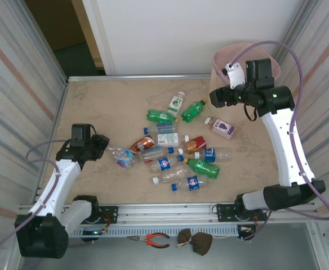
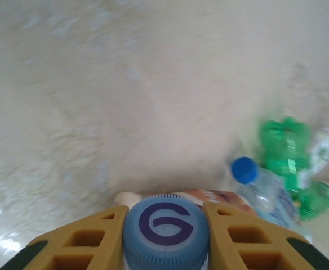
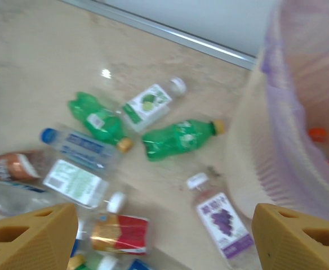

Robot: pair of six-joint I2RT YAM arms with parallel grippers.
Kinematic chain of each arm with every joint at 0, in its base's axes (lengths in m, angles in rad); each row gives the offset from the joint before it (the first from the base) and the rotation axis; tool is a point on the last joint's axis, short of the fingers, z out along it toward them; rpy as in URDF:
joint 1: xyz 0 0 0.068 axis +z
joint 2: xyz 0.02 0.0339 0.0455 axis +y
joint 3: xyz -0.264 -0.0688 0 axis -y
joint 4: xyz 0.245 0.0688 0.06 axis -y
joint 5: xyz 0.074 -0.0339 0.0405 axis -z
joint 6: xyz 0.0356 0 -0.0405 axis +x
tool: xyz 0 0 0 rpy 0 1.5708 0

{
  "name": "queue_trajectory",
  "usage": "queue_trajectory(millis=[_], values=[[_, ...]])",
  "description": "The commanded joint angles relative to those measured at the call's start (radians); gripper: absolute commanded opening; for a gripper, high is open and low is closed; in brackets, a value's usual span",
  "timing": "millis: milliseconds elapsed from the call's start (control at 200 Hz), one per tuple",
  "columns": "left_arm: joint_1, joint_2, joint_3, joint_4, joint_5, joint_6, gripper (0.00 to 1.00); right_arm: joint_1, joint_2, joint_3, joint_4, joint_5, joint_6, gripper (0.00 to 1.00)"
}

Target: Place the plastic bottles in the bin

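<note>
Beige marble-look tabletop; white back wall; corrugated side panels; dark opening far-left.

About fourteen plastic bottles; one bin.

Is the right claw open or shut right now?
Open: the right claw has its fingers far apart at the lower corners of the right wrist view, with nothing gripped between them.

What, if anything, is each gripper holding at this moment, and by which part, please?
The left gripper pinches a clear bottle by its blue cap. The right gripper is open and holds nothing, beside the bin.
</note>
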Motion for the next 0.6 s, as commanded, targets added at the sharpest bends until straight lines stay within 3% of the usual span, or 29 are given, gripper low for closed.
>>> queue_trajectory(millis=[0,235,281,381,596], values=[[0.01,-0.058,0.05,0.127,0.093,0.164,0.19,0.012,-0.062,-0.052,0.095,-0.207,0.067,0.8],[0.003,-0.098,0.11,0.318,0.307,0.293,0.08,0.071,-0.152,-0.204,0.349,-0.443,0.195,0.8],[-0.012,-0.095,0.138,0.306,0.293,0.3,0.03,0.094,-0.161,-0.232,0.405,-0.462,0.226,0.8],[-0.054,-0.082,0.211,0.26,0.243,0.33,0.03,0.163,-0.172,-0.277,0.498,-0.461,0.26,0.8],[-0.212,-0.055,0.308,0.275,0.133,0.363,0.02,0.362,-0.132,-0.301,0.559,-0.33,0.229,0.8]])
